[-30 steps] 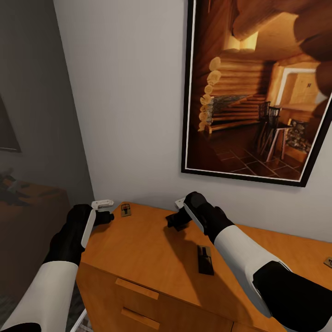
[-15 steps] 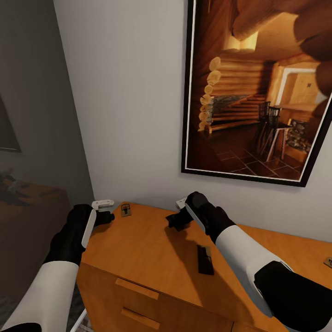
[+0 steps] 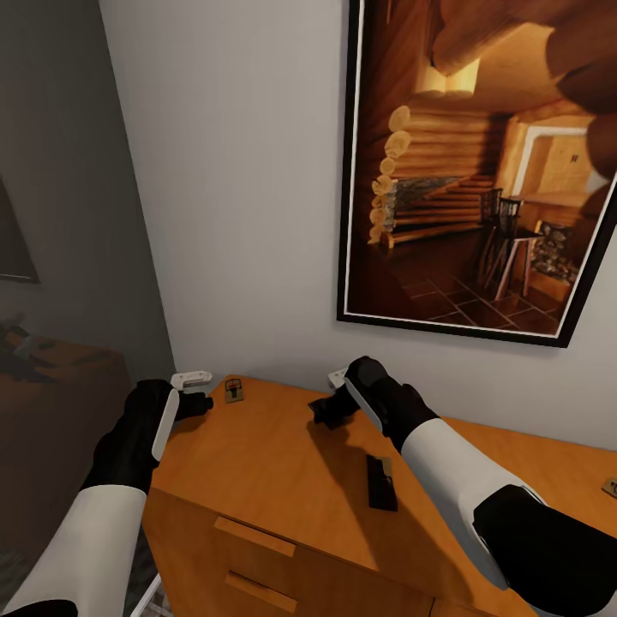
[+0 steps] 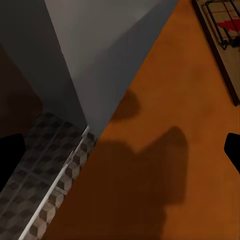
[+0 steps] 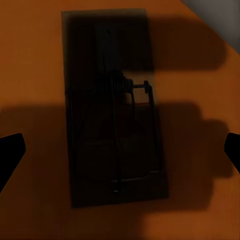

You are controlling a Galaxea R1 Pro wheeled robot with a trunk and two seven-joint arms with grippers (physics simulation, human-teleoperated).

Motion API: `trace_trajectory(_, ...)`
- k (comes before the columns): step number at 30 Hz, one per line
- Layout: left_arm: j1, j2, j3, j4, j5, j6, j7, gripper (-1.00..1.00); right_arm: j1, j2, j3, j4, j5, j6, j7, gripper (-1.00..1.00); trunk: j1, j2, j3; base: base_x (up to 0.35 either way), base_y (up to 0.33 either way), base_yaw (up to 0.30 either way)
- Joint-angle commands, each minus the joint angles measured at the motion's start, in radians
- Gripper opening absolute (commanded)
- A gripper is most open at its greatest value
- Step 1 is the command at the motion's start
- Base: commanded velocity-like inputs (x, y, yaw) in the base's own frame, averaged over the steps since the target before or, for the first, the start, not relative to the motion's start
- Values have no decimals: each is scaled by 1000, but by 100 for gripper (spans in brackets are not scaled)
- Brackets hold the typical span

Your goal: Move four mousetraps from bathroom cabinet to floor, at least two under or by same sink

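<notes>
Head view: three mousetraps on the cabinet (image 3: 283,463) top — one (image 3: 234,391) beside the left gripper (image 3: 195,403), one (image 3: 381,482) by the right forearm, one (image 3: 609,488) far right. Left wrist view: jaws apart, trap (image 4: 222,35) near the edge; could get knocked onto the bathroom floor (image 4: 45,185). Right wrist view: jaws apart over a shadowed trap (image 5: 115,107); could skid.

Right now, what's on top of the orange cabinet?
Three mousetraps lie on the cabinet: one by the left gripper, one under the right arm, one at the picture's edge. A fourth may be hidden.
</notes>
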Motion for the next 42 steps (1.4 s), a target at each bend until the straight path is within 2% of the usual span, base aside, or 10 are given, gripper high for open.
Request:
trace_trajectory(1, -1, -1, 1, -1, 1, 4, 3, 100, -1, -1, 4, 1, -10, 4, -6, 100, 0, -1, -1, 0, 0, 0)
trace_trajectory(41, -1, -1, 1, -1, 1, 4, 3, 100, -1, 0, 3, 39, -13, 4, -4, 100, 0, -1, -1, 0, 0, 0)
trace_trajectory(42, -1, -1, 1, -1, 1, 4, 3, 100, -1, 0, 3, 44, -13, 4, -4, -100, 0, -1, -1, 0, 0, 0)
